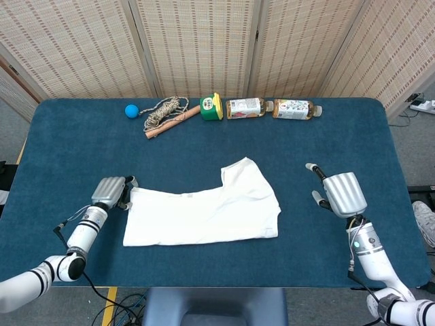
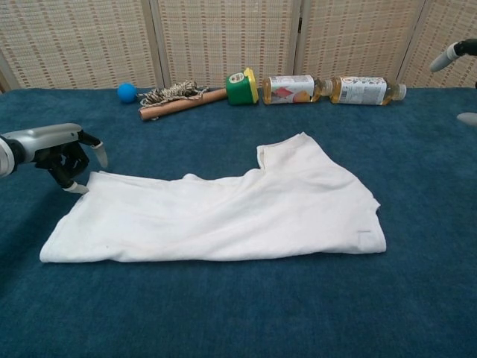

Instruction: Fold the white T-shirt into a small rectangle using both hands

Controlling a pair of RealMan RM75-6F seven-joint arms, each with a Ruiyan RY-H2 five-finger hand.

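Observation:
The white T-shirt (image 1: 204, 210) lies folded lengthwise into a long band on the blue table, with one part sticking out toward the back (image 2: 287, 153). My left hand (image 1: 112, 192) hovers at the band's far-left corner. Its fingers (image 2: 74, 186) curl downward beside the cloth edge, and the cloth's corner shows between their tips. My right hand (image 1: 342, 193) is off to the right of the shirt, apart from it, with its fingers spread and empty. Only the right hand's fingertips (image 2: 453, 56) show at the chest view's right edge.
Along the table's back edge lie a blue ball (image 1: 131, 110), a rope bundle on a wooden stick (image 1: 166, 113), a green and yellow container (image 1: 211, 107) and two bottles (image 1: 246, 107) (image 1: 293, 109) on their sides. Woven screens stand behind.

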